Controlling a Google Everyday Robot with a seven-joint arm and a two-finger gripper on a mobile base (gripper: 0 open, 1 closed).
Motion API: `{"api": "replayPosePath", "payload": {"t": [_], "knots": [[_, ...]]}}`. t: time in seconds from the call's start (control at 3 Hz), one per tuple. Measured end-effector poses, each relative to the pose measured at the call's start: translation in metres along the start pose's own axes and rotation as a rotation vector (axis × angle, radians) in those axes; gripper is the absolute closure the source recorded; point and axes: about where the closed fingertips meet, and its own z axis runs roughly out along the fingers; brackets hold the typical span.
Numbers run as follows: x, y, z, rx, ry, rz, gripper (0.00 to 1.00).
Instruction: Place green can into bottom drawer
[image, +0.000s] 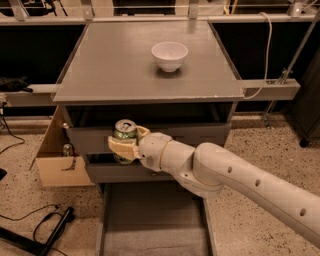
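The green can (124, 133) has a mottled green label and a silver top. It is upright in my gripper (126, 145), whose cream fingers are shut around its sides. I hold it in front of the two upper grey drawers, below the cabinet top. The bottom drawer (155, 220) is pulled out below, a wide grey tray with low side rails. The can is above the drawer's back left part, well clear of its floor. My white arm reaches in from the lower right.
A white bowl (170, 55) stands on the grey cabinet top (125, 65). An open cardboard box (60, 160) with a small bottle sits on the floor at the left. Black cables (45, 230) lie on the speckled floor at lower left.
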Motion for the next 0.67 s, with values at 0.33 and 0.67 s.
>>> {"api": "replayPosePath", "payload": {"t": [0.33, 0.67], "knots": [[0.094, -0.017, -0.004, -0.055, 0.089, -0.092, 1.0], [0.163, -0.032, -0.017, -0.05, 0.139, -0.126, 1.0]]}}
